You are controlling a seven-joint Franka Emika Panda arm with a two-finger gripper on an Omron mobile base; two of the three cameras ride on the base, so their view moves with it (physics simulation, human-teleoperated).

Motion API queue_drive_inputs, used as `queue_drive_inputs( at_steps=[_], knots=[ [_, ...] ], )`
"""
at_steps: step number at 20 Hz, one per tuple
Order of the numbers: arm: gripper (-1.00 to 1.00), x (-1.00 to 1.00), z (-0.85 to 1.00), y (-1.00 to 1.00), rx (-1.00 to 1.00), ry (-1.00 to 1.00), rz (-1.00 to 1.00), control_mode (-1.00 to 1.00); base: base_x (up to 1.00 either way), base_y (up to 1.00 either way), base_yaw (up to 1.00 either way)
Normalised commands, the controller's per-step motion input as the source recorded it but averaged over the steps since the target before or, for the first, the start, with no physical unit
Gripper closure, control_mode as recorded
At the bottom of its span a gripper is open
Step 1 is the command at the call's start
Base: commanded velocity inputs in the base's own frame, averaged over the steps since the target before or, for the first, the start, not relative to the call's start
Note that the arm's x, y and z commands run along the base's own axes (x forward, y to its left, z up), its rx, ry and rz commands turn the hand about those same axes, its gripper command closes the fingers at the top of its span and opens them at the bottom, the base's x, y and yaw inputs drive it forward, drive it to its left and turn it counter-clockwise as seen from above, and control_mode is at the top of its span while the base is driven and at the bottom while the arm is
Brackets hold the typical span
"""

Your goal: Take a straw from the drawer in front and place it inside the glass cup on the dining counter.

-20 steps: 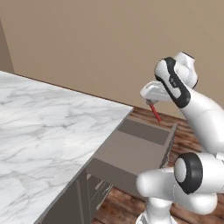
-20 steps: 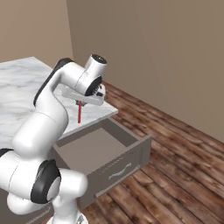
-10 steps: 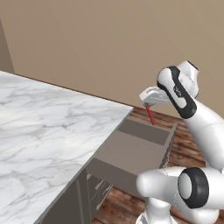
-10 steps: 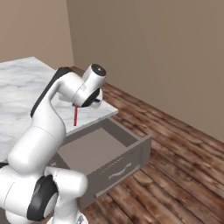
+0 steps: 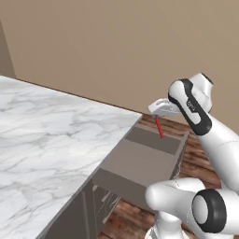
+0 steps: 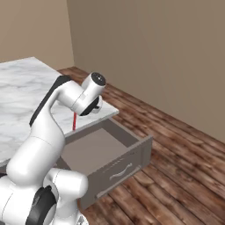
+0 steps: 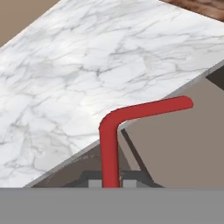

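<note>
My gripper is shut on the top of the red straw, which hangs down over the open drawer near the corner of the dining counter. From the right base, the straw hangs under the gripper, beside the counter edge and above the drawer. In the hand view the straw rises from between the fingertips of the gripper and bends sideways, with the marble counter behind. The glass cup is out of view.
The drawer's front, with its slim handle, sticks out over the wooden floor. A tan wall runs behind the counter. The arm's elbow arches above the counter edge.
The arm has changed its pose, and the held straw has drifted a little lower and closer to the counter's edge. The gripper stays shut on the straw.
</note>
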Motion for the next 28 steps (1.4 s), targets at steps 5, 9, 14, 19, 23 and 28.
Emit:
queue_drive_inputs(
  at_steps=[5,9,14,19,23,28],
  knots=[
    [1.0,0.0,0.0,0.0,0.0,0.0,0.0,1.0,-0.84,0.0,0.0],
    [1.0,0.0,0.0,0.0,0.0,0.0,0.0,1.0,-1.0,0.0,0.0],
    [1.0,0.0,0.0,0.0,0.0,0.0,0.0,1.0,-0.79,-0.16,0.33],
    [1.0,0.0,0.0,0.0,0.0,0.0,0.0,1.0,-0.29,-0.64,0.54],
    [1.0,0.0,0.0,0.0,0.0,0.0,0.0,1.0,0.0,-0.94,0.36],
    [1.0,0.0,0.0,0.0,0.0,0.0,0.0,1.0,0.11,-1.0,0.23]
  ],
)
